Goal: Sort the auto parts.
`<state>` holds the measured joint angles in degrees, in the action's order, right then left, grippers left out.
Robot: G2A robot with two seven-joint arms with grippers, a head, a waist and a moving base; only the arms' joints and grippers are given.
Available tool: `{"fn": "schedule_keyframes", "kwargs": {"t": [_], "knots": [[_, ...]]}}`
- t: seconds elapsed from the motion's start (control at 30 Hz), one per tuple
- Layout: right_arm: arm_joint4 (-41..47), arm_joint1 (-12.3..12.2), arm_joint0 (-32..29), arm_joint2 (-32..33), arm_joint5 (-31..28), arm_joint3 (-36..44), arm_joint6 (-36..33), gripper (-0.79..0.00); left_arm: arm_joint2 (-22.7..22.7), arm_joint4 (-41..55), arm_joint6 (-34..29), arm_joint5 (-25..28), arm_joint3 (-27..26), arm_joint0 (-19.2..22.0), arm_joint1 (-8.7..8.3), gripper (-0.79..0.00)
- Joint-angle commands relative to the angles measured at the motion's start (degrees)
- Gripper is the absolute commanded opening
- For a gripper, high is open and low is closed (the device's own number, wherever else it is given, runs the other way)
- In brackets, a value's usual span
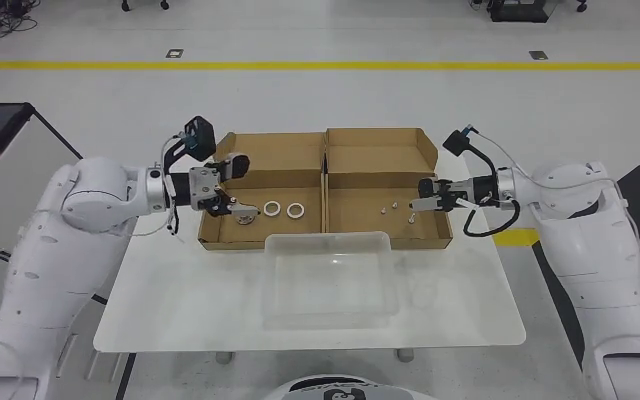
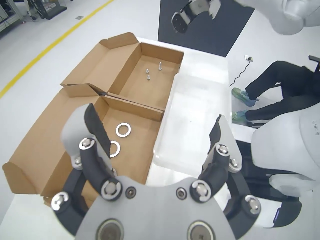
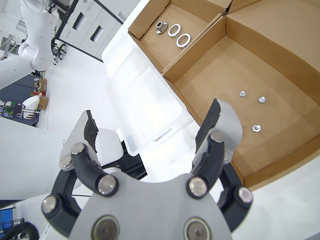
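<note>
1. Left tool (image 2: pixel 155 116) spread wide, gripping nothing, above the outer end of the ring box (image 1: pixel 260 243). Right tool (image 3: pixel 152 109) likewise spread and unloaded, over the outer end of the bolt box (image 1: pixel 385 241).
2. In the ring box: two flat rings (image 3: pixel 174 29) side by side, with a flanged hub (image 3: pixel 159 27) just beside them. In the bolt box: three small bolts (image 3: pixel 261 99), apart from one another. Clear tray (image 1: pixel 270 285) just in front of both boxes on the counter (image 1: pixel 470 300).
3. Likeliest hazard: clipping a cardboard wall on the way down or out, and so shoving that light box against its neighbour or the tray.
4. Flat rings hard to pinch off the box floor. Probable slip, or a ring flicked onto the hub.
5. Bolts tiny against so wide a tool. Easy to topple, scatter, or drop over the shared wall into the wrong box, undoing the sorting.
6. Hub round-bodied, apt to roll if nudged.
7. Writing: a small sticker (image 3: pixel 162 134) on the tray wall, too small to read. No other print legible on boxes or parts.
</note>
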<state>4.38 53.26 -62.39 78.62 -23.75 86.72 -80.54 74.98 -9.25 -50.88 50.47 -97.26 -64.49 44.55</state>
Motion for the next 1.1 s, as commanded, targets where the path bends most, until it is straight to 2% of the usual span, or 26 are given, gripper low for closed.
{"fn": "schedule_keyframes", "kwargs": {"t": [0.0,0.13,1.07], "knots": [[0.01,0.00,0.00,0.00,0.00,0.00,0.00,0.000,4.58,2.77,-0.69,-2.02,-4.97,-5.01,-0.96,0.000],[0.00,0.00,0.00,0.00,0.00,0.00,0.00,0.000,6.08,3.44,-1.13,-2.54,-6.70,-6.64,-1.23,0.000],[0.00,0.00,0.00,0.00,0.00,0.00,0.00,-0.001,5.59,3.31,-1.09,-2.46,-6.20,-6.16,-1.20,0.000]]}}
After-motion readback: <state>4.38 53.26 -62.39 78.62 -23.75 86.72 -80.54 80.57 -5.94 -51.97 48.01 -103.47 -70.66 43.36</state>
